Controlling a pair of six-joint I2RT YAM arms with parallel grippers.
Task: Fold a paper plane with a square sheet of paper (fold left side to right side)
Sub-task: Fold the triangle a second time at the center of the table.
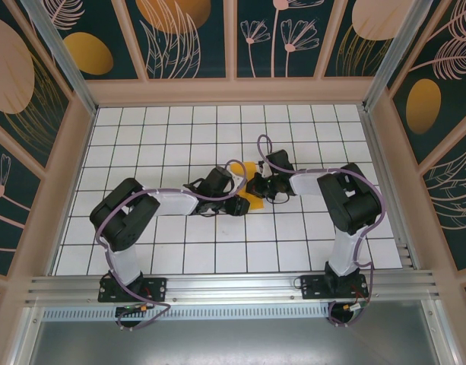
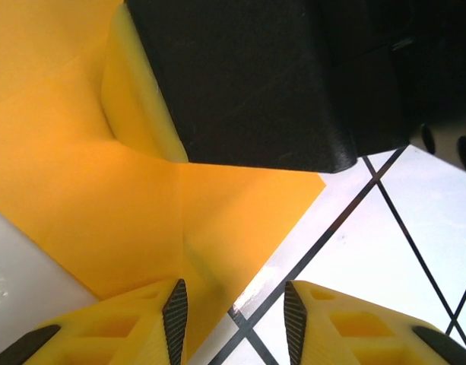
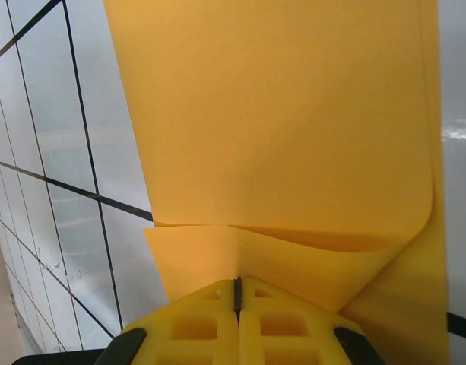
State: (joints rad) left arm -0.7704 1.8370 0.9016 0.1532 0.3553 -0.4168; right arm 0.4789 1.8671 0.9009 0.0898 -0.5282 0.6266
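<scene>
Fingertips of the right end effector are pressed together with no gap, apparently pinching one edge of the thin orange-yellow square sheet of paper. From that grip the sheet rises ahead of the fingers, and a lifted layer curls over along its right side. The left end effector has a moderate gap between its fingers and holds nothing. Its left finger hangs over the sheet, and its right finger is over the white grid-lined tabletop. The sheet's free edge runs diagonally through the gap towards a corner lying flat further ahead. In the overhead view the sheet lies mid-tabletop, directly between the two end effectors, with each arm about equally near. The fold probably turns on the right end effector's pinched edge, which must be carried across the sheet. The left end effector is placed to press the flat part down along the crease.
</scene>
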